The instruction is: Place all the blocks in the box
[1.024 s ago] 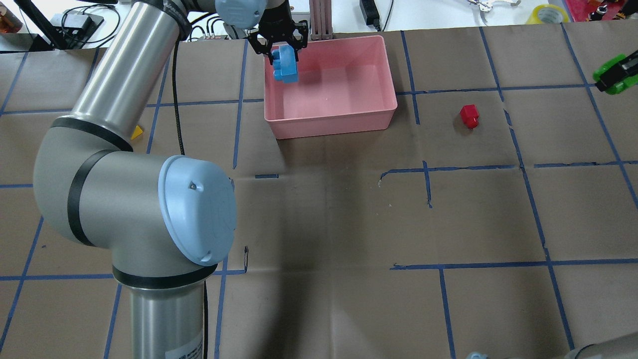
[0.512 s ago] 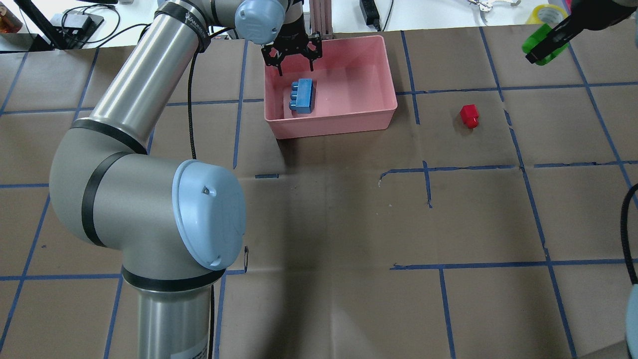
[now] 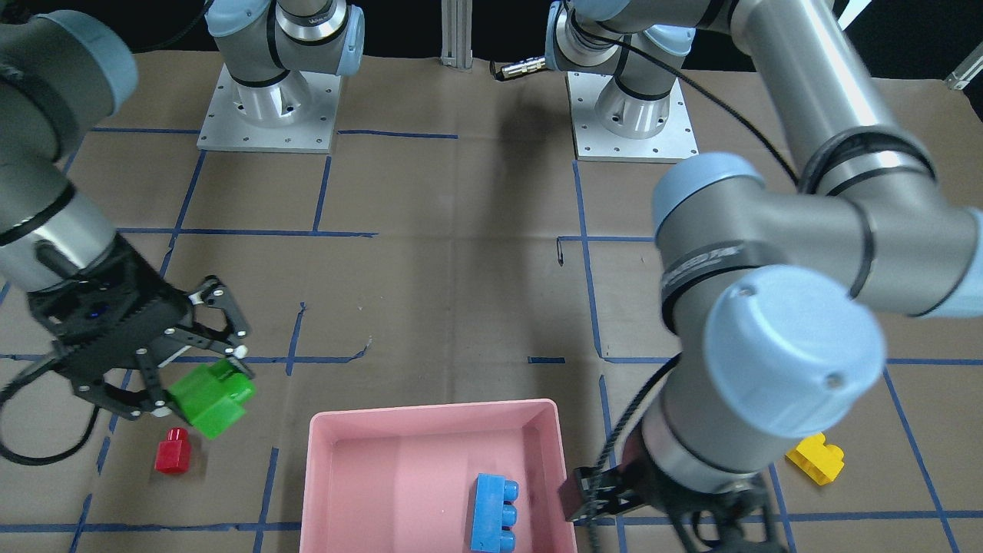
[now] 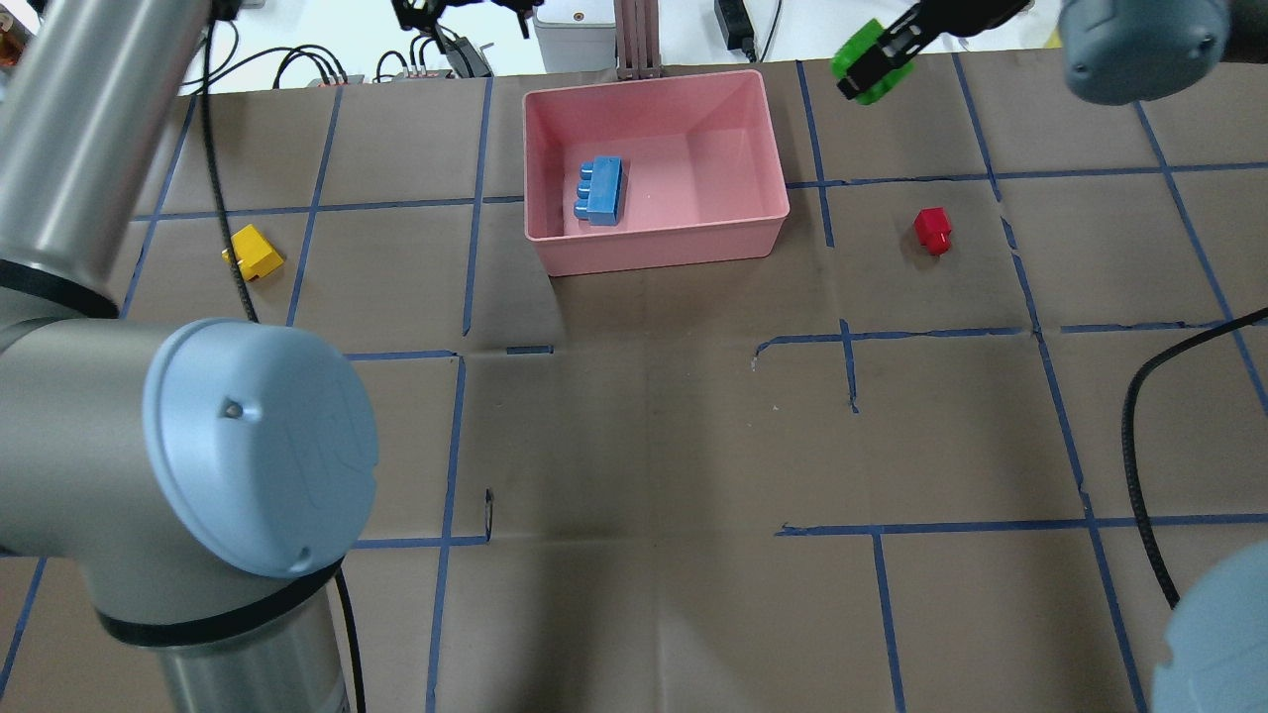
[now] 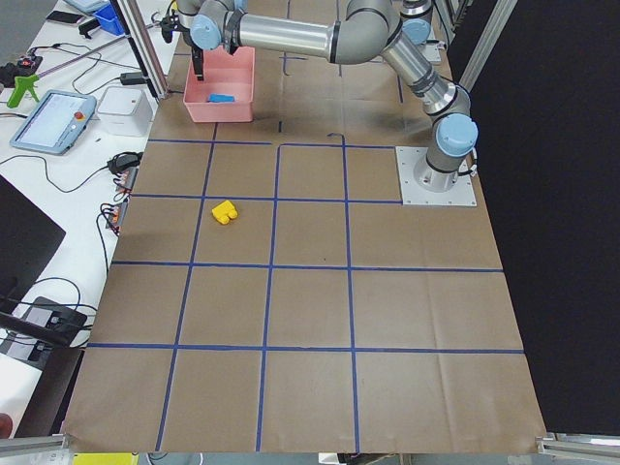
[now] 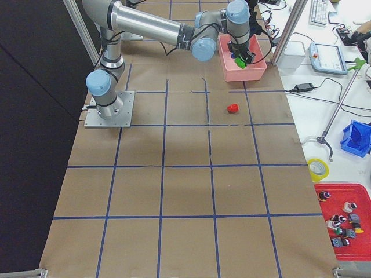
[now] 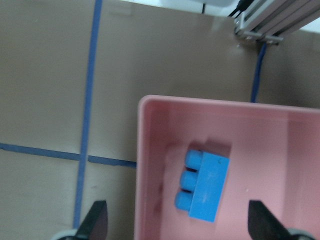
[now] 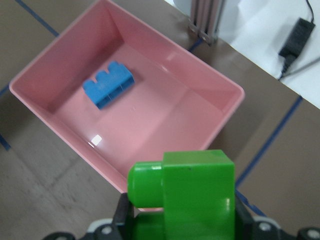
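The pink box (image 4: pixel 654 245) stands at the far middle of the table. The blue three-stud brick (image 4: pixel 599 191) lies inside it, at its left. My left gripper (image 7: pixel 176 215) is open and empty, high above the box's left rim, with the blue brick (image 7: pixel 205 186) below it. My right gripper (image 3: pixel 198 381) is shut on the green brick (image 3: pixel 213 401), held in the air just right of the box (image 8: pixel 220 125). The tiny red brick (image 4: pixel 932 230) lies on the table right of the box. The yellow notched brick (image 4: pixel 256 252) lies on the table to the left.
Brown paper with blue tape lines covers the table. A metal post (image 4: pixel 637 40) stands just behind the box. Cables, a power adapter and a tape roll (image 4: pixel 1090 28) lie on the white bench beyond the far edge. The left arm's large elbow (image 4: pixel 198 436) fills the near left.
The blue brick left my left gripper and now lies in the box; that gripper opened and drew away up and left. My right gripper carried the green brick leftward, close to the box.
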Tool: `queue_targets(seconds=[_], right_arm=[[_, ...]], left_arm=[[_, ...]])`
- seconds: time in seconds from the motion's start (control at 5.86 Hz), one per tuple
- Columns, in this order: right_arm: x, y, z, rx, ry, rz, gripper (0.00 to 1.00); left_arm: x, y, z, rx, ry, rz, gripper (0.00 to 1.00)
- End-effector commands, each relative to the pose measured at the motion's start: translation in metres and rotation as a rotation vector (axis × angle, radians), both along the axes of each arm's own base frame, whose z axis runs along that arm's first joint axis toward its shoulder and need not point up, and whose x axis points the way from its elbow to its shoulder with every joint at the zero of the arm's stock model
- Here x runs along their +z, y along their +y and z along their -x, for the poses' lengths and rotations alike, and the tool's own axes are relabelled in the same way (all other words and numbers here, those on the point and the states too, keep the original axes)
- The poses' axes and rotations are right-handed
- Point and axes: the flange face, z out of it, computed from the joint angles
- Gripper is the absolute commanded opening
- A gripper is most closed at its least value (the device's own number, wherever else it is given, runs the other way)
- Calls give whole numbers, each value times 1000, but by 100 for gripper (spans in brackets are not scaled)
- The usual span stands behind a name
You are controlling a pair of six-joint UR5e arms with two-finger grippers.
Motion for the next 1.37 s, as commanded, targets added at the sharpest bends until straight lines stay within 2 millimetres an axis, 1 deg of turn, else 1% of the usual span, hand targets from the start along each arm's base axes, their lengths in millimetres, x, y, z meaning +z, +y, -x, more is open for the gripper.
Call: queue_targets(seconds=[0.0,0.17,0.34,0.51,0.68,0.85,1.02,1.2], right_arm=[[-37,-33,-132,17,-83,65,4],[-75,-53,-170,54,-76,68,5],[-94,-60,-177,61,-73,58,17],[-109,-62,-178,65,-71,34,98],[-107,-64,-175,69,-67,34,99],[-95,-64,-164,56,-65,43,99],[-88,-68,-133,20,-49,-6,99],[-64,-57,-81,-40,47,-93,99]], left_arm=[[31,29,-117,-27,-23,-30,99],[36,49,-175,-5,-20,-46,99],[30,63,-213,-47,-23,-68,99],[16,67,-258,-26,-20,-85,99],[5,68,-293,31,-8,-100,99],[-8,69,-315,128,2,-111,99],[-22,65,-322,268,21,-131,99],[-33,58,-325,384,17,-121,99]])
